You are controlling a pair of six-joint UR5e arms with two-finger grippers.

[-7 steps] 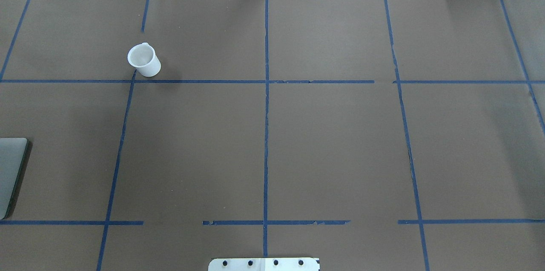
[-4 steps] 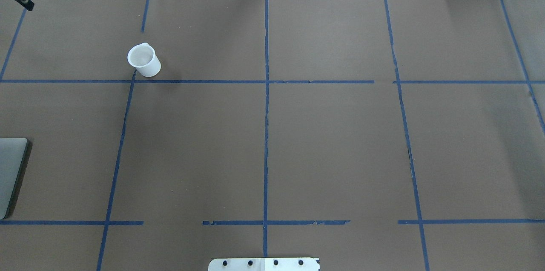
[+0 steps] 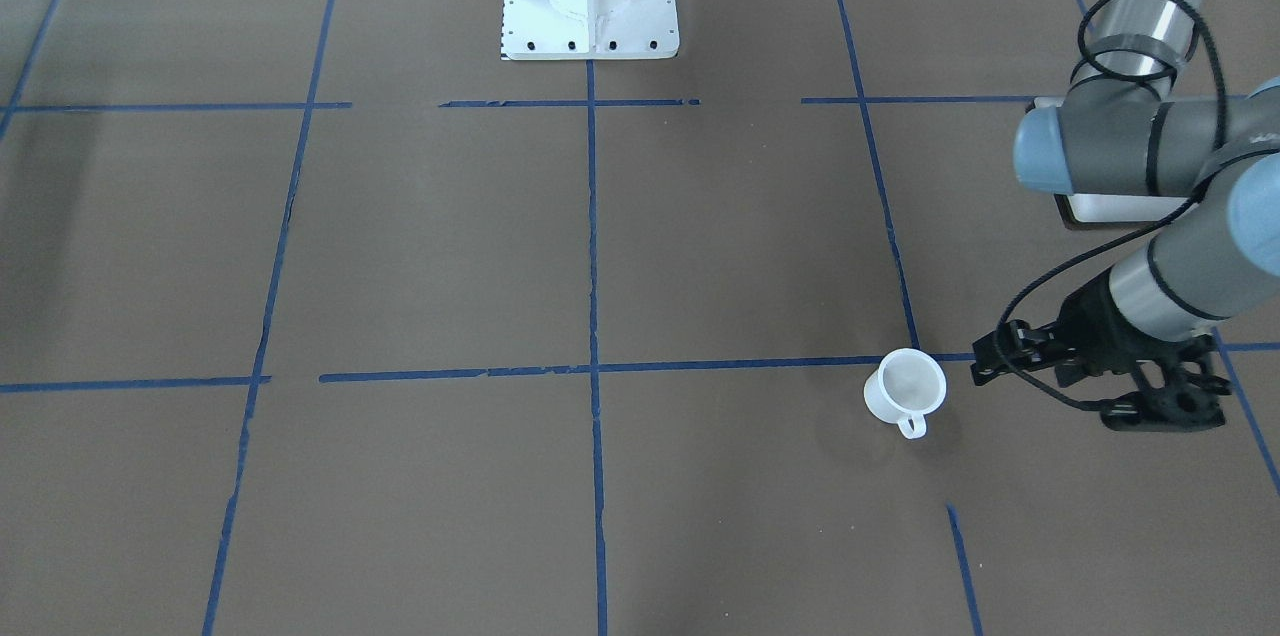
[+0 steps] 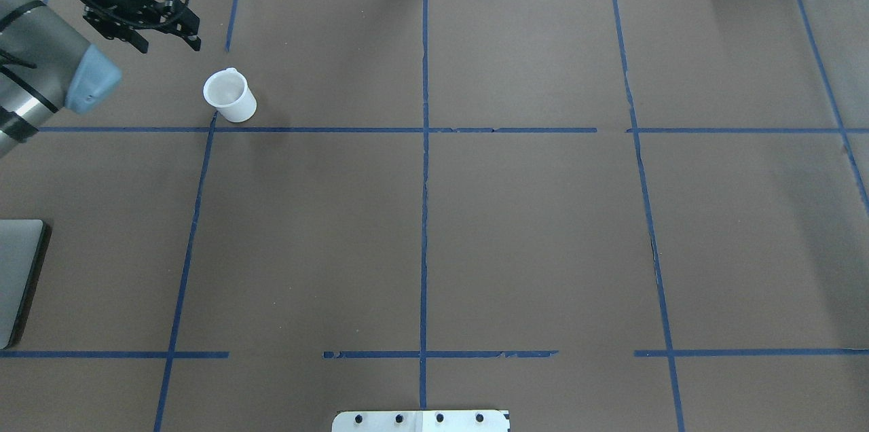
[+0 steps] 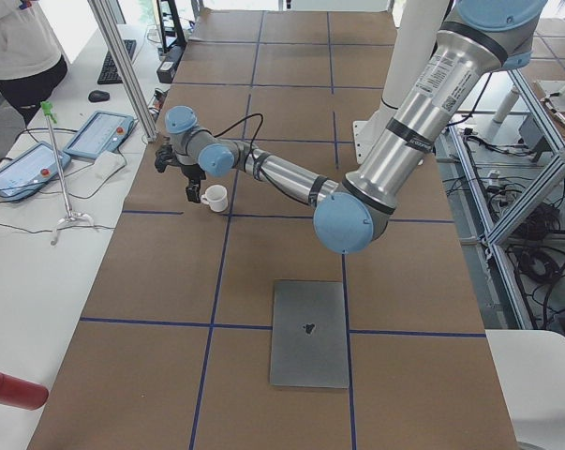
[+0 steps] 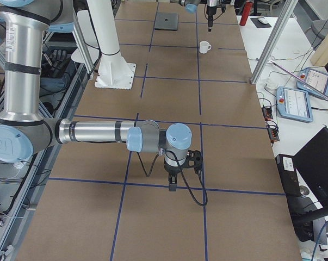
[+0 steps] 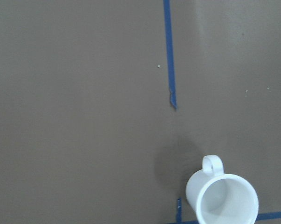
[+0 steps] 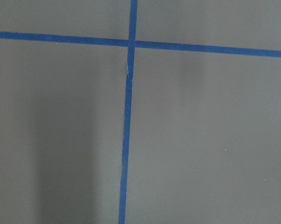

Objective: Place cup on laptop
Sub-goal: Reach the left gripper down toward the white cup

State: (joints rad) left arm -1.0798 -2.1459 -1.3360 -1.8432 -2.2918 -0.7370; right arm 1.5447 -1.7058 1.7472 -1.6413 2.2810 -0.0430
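Left claw [image 4: 170,46] fingers spread, arm outstretched; right claw [image 6: 173,186] pointing down, state unclear.

one cup [image 4: 229,96], one laptop [image 5: 309,309], two arms [image 5: 404,122] [image 6: 93,132].

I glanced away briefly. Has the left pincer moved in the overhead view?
Yes. The left pincer has come in from the view's left edge toward the short blue tape line, and is now up-left of the cup.

The bench [image 4: 529,228] is covered in brown paper and divided into a grid by blue tape lines [image 4: 424,214]. Beside it, on a white side table [image 5: 29,300], two tablets [image 5: 99,134], a keyboard [image 5: 118,61] and a red cylinder [image 5: 15,389] are seen.
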